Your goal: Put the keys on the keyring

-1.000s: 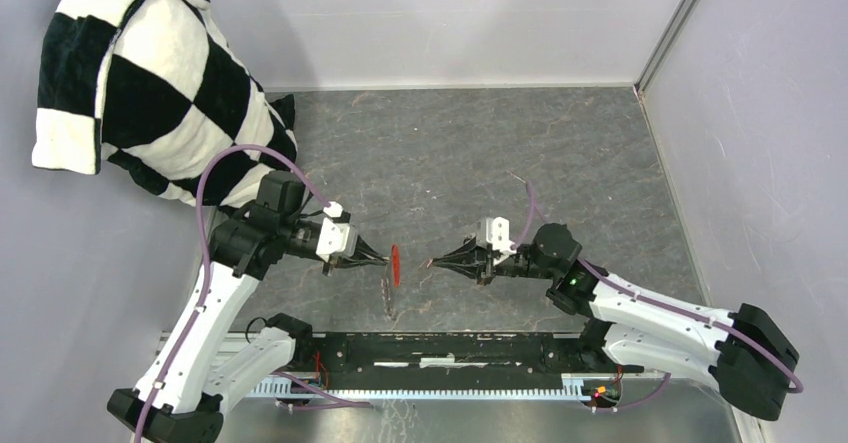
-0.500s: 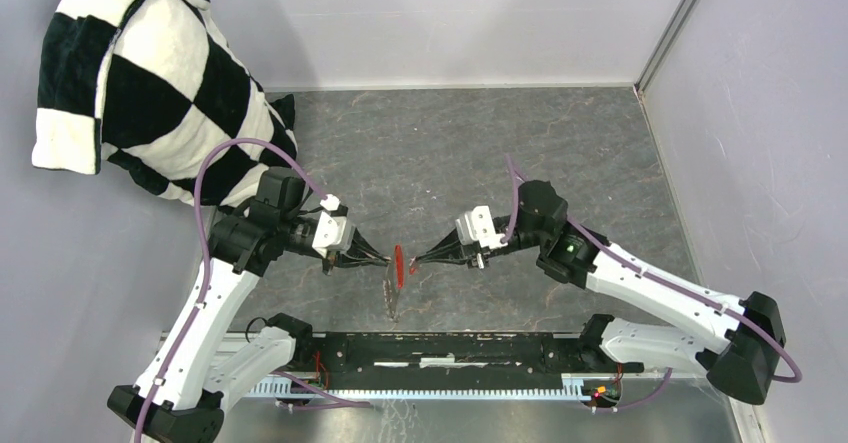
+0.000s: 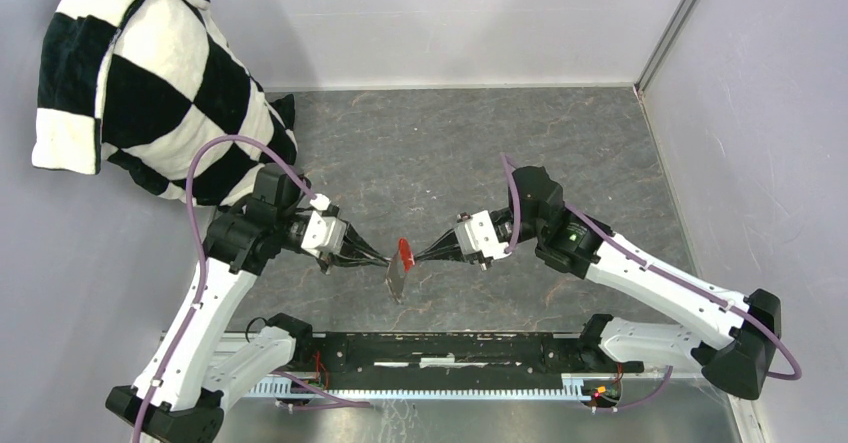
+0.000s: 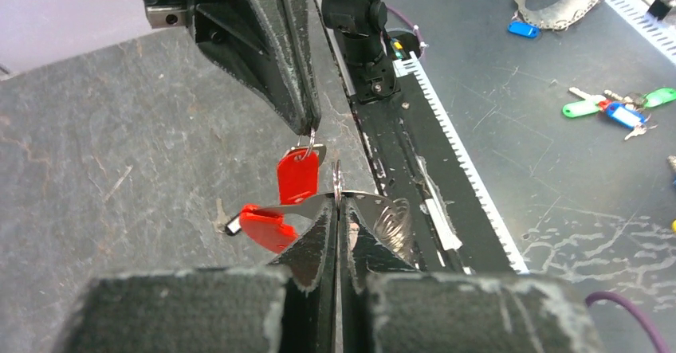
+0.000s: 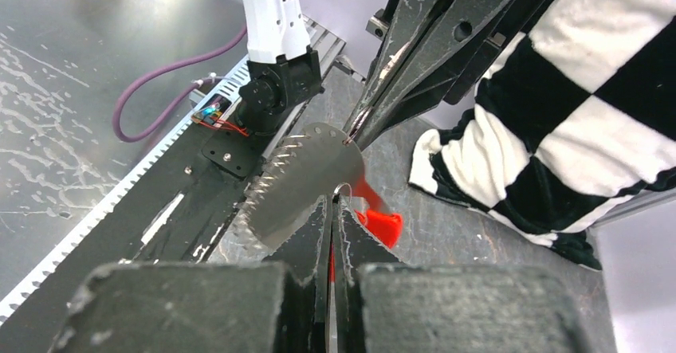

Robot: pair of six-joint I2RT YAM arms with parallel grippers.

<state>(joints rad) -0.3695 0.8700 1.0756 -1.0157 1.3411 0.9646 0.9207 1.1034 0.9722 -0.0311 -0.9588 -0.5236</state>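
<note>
My left gripper (image 4: 337, 209) is shut on the thin silvery keyring (image 4: 337, 179), which I see edge-on at its tips. A red fob (image 4: 267, 227) and a grey serrated metal plate (image 4: 387, 219) hang from that ring. My right gripper (image 5: 332, 201) is shut on the thin wire ring of the red-headed key (image 4: 297, 176). The key's head dangles just under its fingertips (image 4: 309, 126), a short way from the keyring. In the top view the left gripper (image 3: 384, 260) and right gripper (image 3: 416, 256) meet tip to tip above the slate, with the plate (image 3: 397, 283) hanging below.
A black-and-white checkered cloth (image 3: 150, 83) is heaped at the back left. The black rail (image 3: 450, 348) runs along the near edge. Beyond it, on the metal surface, lie other keys with green and blue tags (image 4: 614, 110). A wall (image 3: 760, 113) closes the right side.
My right arm has risen and moved a little left, bringing its shut tips with the red key up to the left gripper. The fob and plate have tilted and shifted slightly right.
</note>
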